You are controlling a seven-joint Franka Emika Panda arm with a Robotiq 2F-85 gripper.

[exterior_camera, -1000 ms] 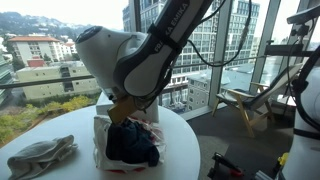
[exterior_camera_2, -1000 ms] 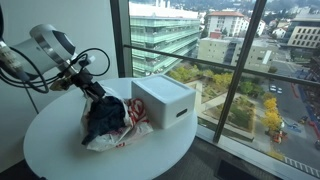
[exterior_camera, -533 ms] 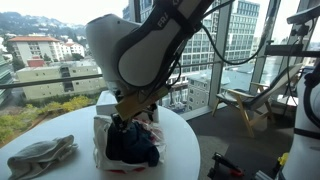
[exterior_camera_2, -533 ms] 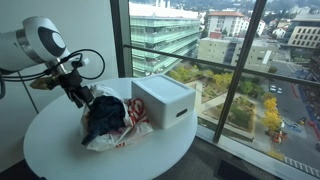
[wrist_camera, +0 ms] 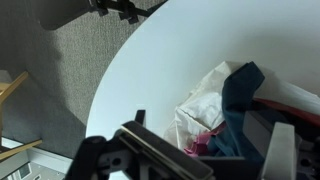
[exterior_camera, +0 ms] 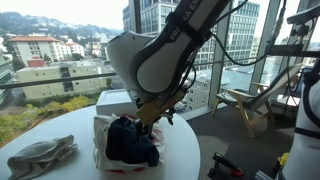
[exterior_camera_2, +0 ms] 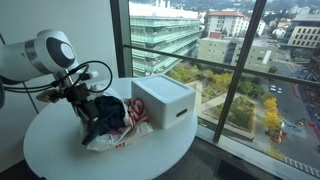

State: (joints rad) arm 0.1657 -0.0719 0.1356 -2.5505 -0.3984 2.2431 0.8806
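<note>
A pile of laundry lies on the round white table [exterior_camera_2: 55,150]: a dark blue garment [exterior_camera_2: 103,115] [exterior_camera: 128,143] [wrist_camera: 240,100] on a crumpled white bag [wrist_camera: 205,100] with pink and red cloth showing. My gripper [exterior_camera_2: 86,106] [exterior_camera: 150,117] [wrist_camera: 208,150] hangs just above the pile's edge nearest the wall. It is open, with the fingers wide apart and nothing held. In the wrist view the blue garment and the bag lie between and below the two fingers. The arm's bulky joint hides part of the white box in an exterior view.
A white box [exterior_camera_2: 165,100] [exterior_camera: 113,99] stands right behind the pile, toward the floor-to-ceiling windows. A grey cloth [exterior_camera: 40,157] lies apart near the table's rim. A wooden chair [exterior_camera: 245,105] stands on the floor, and grey carpet [wrist_camera: 45,90] shows beyond the table edge.
The arm has swung round and the gripper has dropped closer to the laundry pile. The jaws have stayed open. The pile and the box have not moved.
</note>
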